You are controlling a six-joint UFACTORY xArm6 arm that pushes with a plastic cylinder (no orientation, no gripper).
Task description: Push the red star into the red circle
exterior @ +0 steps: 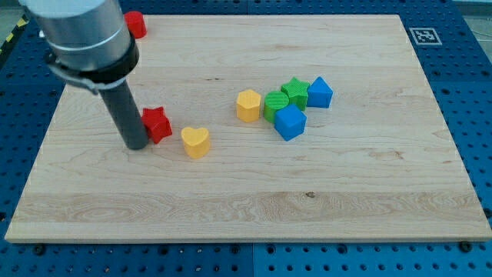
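The red star [157, 123] lies on the wooden board [246, 192] at the view's left. My tip [137, 144] rests on the board right against the star's left side. The red circle [136, 24] sits at the board's top left corner, partly hidden behind the arm's grey body. It is well above the star in the view.
A yellow heart [196, 141] lies just right of the star. Further right is a cluster: a yellow hexagon [248, 105], a green round block [276, 103], a green star [295, 91], a blue cube [290, 121] and another blue block [320, 92].
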